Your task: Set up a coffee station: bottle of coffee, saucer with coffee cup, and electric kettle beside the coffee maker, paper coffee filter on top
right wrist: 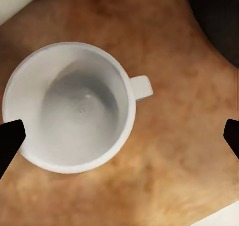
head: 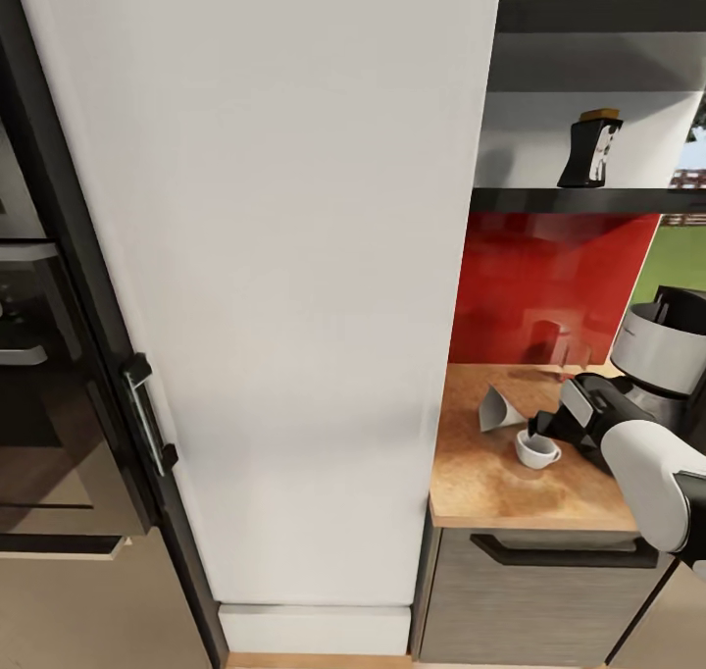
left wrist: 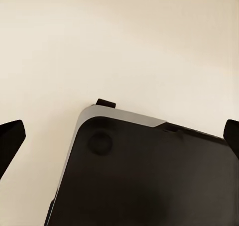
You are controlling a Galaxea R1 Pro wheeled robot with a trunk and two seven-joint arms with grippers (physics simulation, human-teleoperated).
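Head view — right gripper (head: 539, 432): your right arm reaches over the wooden desk (head: 490, 483); its dark fingers hang just above the coffee cup (head: 536, 449), apart from it.
Head view — coffee cup: white, upright on the bare desk, directly beneath the fingers.
Head view — paper coffee filter (head: 500, 409): a white cone lying on its side on the desk, just beyond the fingers and near the cup.
Head view — coffee maker (head: 659, 350): silver and black, standing on the desk behind your right forearm.
Head view — bottle of coffee (head: 591, 149): dark, upright on the kitchen shelf (head: 579, 199), well above the fingers.
Head view — tall cabinet (head: 284, 277): a white panel beside the desk, with an oven (head: 39, 375) further along.
Left wrist view — left gripper (left wrist: 119, 144): both black fingertips (left wrist: 11, 139) sit at opposite edges, spread wide with nothing held; between them lie a dark rounded robot part (left wrist: 149, 176) and a pale surface.
Right wrist view — right gripper (right wrist: 119, 139): fingers spread wide, gripping nothing; the coffee cup (right wrist: 72, 106) sits between them, closer to one tip, its handle (right wrist: 142, 86) pointing toward the other, and it looks empty.
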